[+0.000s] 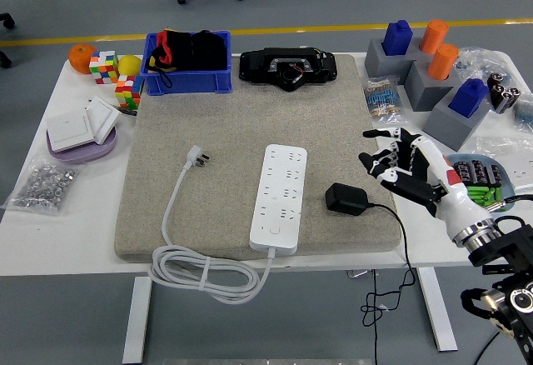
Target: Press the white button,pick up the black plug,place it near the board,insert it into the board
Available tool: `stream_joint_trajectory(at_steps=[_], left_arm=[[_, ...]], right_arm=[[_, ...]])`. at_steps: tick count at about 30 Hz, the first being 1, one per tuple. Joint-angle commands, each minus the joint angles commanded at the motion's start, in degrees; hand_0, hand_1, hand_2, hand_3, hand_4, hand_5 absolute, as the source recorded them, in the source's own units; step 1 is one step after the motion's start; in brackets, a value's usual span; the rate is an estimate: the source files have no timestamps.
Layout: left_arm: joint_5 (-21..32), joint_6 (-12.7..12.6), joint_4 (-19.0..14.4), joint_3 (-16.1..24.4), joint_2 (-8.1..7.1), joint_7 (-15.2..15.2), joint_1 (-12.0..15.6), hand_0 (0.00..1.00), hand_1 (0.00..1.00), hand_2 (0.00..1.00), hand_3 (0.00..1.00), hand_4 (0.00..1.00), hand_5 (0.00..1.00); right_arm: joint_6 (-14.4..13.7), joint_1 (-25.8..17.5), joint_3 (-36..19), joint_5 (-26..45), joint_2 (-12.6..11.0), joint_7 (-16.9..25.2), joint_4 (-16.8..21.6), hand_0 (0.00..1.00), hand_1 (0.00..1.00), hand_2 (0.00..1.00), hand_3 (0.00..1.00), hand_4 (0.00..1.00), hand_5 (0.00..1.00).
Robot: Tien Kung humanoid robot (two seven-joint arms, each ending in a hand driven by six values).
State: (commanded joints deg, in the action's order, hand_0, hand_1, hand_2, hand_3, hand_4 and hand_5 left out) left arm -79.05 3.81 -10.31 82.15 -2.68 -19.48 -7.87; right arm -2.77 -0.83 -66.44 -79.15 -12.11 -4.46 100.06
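Observation:
A white power strip (280,197) lies lengthwise on the grey felt mat (225,132), its white button at the near end and its white cord (200,275) coiled off the mat's front edge. The black plug (346,199) rests on the mat just right of the strip, with a black cable (402,244) trailing over the table's front edge. My right hand (398,165), black and white, hovers a little right of and above the plug with its fingers spread and nothing in them. The left arm is out of sight.
At the back stand a blue bin (188,63) of black items and a black device (288,67). Grey blocks with blue and orange pegs (433,65) crowd the back right. A tray of batteries (481,178) sits behind my hand. Cubes, fruit and white switches (83,123) occupy the left.

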Motion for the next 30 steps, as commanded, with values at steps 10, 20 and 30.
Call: stream_joint_trajectory(at_steps=[10,20,30], left_arm=[[-0.4,0.0,0.0,0.2,-0.08,-0.1,0.1,0.773,0.711,0.668,0.736,0.661,0.533],[-0.4,0.1,0.0,0.0,-0.14,-0.1,0.0,0.773,0.71,0.668,0.736,0.661,0.533],[-0.1,0.1,0.0,-0.2,-0.2,-0.2,0.1,0.772,0.71,0.668,0.736,0.661,0.532]], right_arm=[[3.4,3.0,7.5,-7.7,-1.2,-8.0,-1.8,0.002,0.002,0.137,0.657,0.273,0.002],[3.4,8.1,14.0,-9.9,-2.5,-9.3,-7.1,0.002,0.002,0.137,0.644,0.246,0.002],[1.1,13.4,20.4,-8.0,-1.5,-9.1,-12.0,0.002,0.002,0.138,0.647,0.243,0.002]])
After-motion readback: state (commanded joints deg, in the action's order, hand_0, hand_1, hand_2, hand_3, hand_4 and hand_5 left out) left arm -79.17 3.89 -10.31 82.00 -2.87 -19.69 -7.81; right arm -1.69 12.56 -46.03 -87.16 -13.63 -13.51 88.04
